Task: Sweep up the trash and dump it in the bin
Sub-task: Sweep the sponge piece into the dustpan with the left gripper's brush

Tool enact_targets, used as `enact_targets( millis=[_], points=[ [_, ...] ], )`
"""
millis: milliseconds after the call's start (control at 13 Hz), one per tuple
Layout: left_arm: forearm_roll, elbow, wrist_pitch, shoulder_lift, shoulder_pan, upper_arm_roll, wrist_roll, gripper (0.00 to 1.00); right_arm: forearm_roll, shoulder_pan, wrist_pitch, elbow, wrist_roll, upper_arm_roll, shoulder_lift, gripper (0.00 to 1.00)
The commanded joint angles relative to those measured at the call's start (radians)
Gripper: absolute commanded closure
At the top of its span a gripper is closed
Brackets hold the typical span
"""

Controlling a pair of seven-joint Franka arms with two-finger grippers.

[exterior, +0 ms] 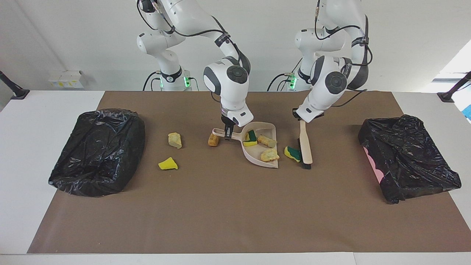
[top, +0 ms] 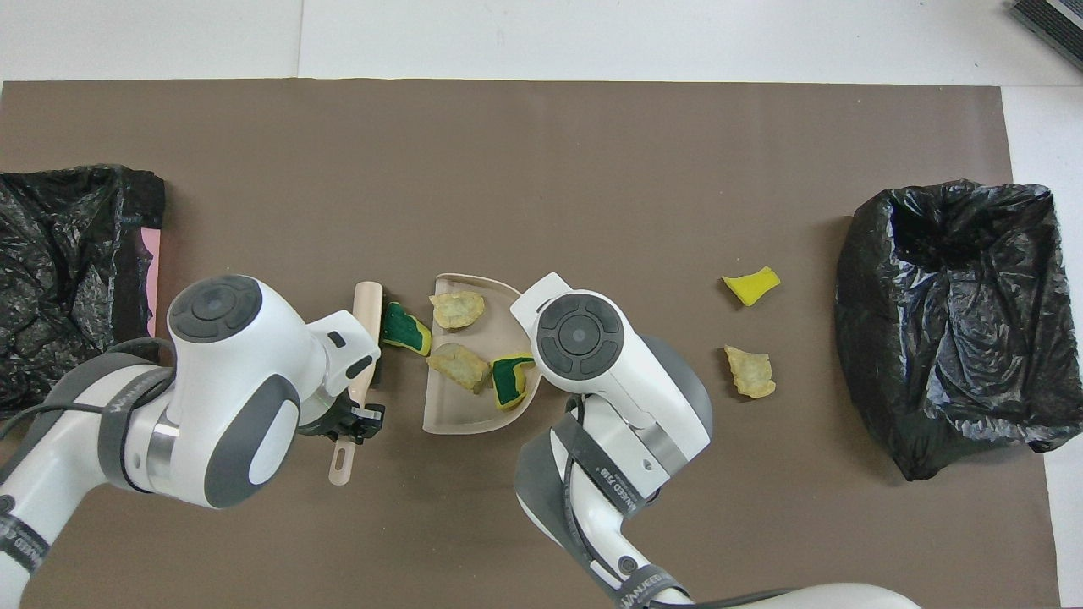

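Holding the brush (exterior: 305,145) handle, the left gripper (exterior: 298,118) presses a soft, light sponge scrap (exterior: 292,153) at nine o'clock of the dustpan (exterior: 257,159), whose handle the right gripper (exterior: 227,131) clamps; push it broadside.

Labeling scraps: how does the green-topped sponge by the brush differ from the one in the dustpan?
The sponge by the brush lies on the mat outside the dustpan, against the brush. The sponge in the dustpan sits at the pan's handle end, among two beige chunks. Both are yellow with green tops.
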Motion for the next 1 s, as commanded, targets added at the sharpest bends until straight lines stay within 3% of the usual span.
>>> enact_targets(
  millis=[0,231,462,693,925],
  points=[
    [-0.055,-0.039,0.019,-0.047,-0.004,-0.077,0.015,1.0,-0.01,-0.006,0.018,-0.006,0.03,0.005,0.003,1.0],
    [-0.144,-0.015,0.0,-0.045,-0.004,-0.13,0.0,1.0,-0.012,-0.007,0.017,-0.011,0.03,0.005,0.003,1.0],
    [-0.158,0.065,-0.106,-0.05,0.011,-0.121,-0.03,1.0,-0.012,-0.018,-0.006,-0.003,0.015,0.005,-0.008,1.0],
    [-0.157,0.064,-0.116,-0.113,0.043,-0.117,-0.123,1.0,-0.012,-0.067,-0.038,-0.002,-0.032,0.005,-0.044,1.0],
    [-0.144,0.05,-0.114,-0.127,0.044,-0.114,-0.181,1.0,-0.01,-0.114,-0.084,0.026,-0.124,0.005,-0.055,1.0]
  ],
)
